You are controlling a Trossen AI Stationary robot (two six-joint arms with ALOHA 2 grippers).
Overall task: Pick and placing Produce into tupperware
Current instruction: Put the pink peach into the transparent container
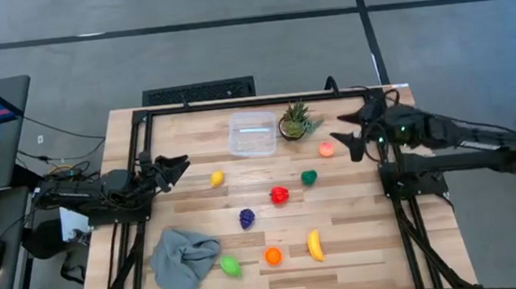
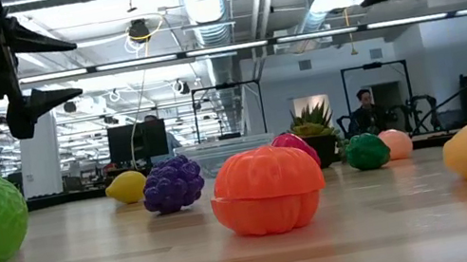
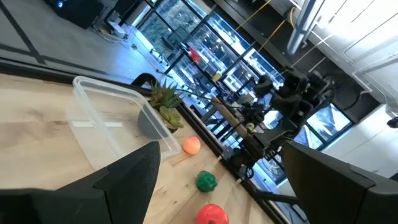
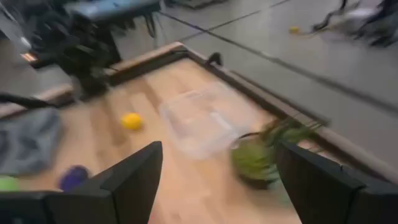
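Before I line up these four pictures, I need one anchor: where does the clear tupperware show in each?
High view: tupperware, back centre, empty.
Low view: behind the purple grapes, low rim.
Left wrist view: upper left.
Right wrist view: centre.
Shared landmark: the potted plant beside it.

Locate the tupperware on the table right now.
In the high view the tupperware sits empty near the table's far edge, just left of the potted plant.
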